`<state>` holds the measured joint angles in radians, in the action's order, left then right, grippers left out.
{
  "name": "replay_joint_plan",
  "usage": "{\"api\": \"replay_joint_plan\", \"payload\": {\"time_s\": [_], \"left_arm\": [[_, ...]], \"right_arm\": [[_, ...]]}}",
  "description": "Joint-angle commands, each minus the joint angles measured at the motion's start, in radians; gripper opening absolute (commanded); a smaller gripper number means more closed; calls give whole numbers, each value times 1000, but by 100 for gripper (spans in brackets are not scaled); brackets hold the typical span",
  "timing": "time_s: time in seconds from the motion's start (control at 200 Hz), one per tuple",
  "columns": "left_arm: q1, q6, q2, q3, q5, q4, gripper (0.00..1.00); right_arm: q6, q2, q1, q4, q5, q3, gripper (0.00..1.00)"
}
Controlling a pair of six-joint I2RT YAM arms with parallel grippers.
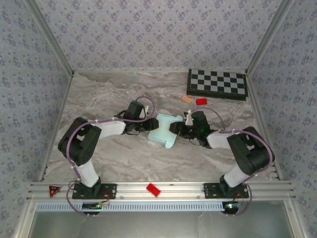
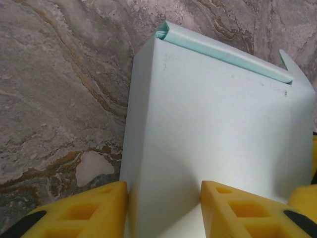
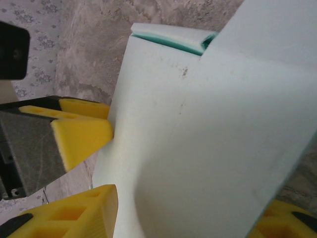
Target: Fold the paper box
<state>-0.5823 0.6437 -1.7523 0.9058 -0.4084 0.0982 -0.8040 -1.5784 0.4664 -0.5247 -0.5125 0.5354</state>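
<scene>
Top view, arms: both elbows bent outward, forearms meeting at the paper box (image 1: pixel 166 130) mid-surface; left gripper (image 1: pixel 147 127) at its left end, right gripper (image 1: pixel 177 129) at its right.
Top view, room: marbled surface (image 1: pixel 99 99), chessboard (image 1: pixel 217 83) in the far right corner, wallpapered walls; bare surface left of and in front of the box.
Left wrist: yellow fingers (image 2: pixel 89 206) apart, box face between them; whether they clamp it, cannot tell.
Right wrist: fingers (image 3: pixel 74 213) straddle a raised flap; grip cannot be told.
</scene>
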Motion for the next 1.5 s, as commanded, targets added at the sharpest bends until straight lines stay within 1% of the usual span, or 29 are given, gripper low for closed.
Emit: {"api": "replay_joint_plan", "payload": {"time_s": [0.0, 0.155, 0.34, 0.43, 0.655, 0.86, 1.129, 1.174, 1.194, 1.259, 1.369, 1.494], "left_arm": [[-5, 20, -19, -9, -54, 42, 44], [-6, 30, -16, -18, -62, 63, 48], [-6, 46, -14, -29, -76, 100, 52], [-7, 52, -16, -30, -88, 117, 55], [-6, 55, -15, -27, -90, 125, 56], [2, 68, 21, -59, -14, 129, 57], [30, 70, 44, -69, 38, 97, 57], [36, 69, 48, -64, 48, 82, 57], [35, 68, 51, -65, 52, 77, 57], [38, 64, 62, -58, 71, 57, 57], [39, 47, 83, -42, 109, 5, 57], [39, 42, 100, -36, 118, -13, 58]], "right_arm": [[24, 26, 27, -27, -14, 12, 51], [75, 83, 44, 87, 47, 52, 51], [109, 136, 51, 168, 77, 94, 52], [122, 141, 55, 201, 81, 119, 52], [151, 123, 61, 264, 78, 189, 52], [166, 98, 73, 294, 70, 246, 52], [166, 60, 96, 336, 73, 313, 52], [166, 62, 99, 348, 83, 324, 52], [199, 64, 99, 353, 88, 327, 52], [216, 74, 104, 385, 110, 344, 52], [251, 110, 113, 451, 172, 373, 52], [271, 144, 111, 501, 201, 391, 53]]}}
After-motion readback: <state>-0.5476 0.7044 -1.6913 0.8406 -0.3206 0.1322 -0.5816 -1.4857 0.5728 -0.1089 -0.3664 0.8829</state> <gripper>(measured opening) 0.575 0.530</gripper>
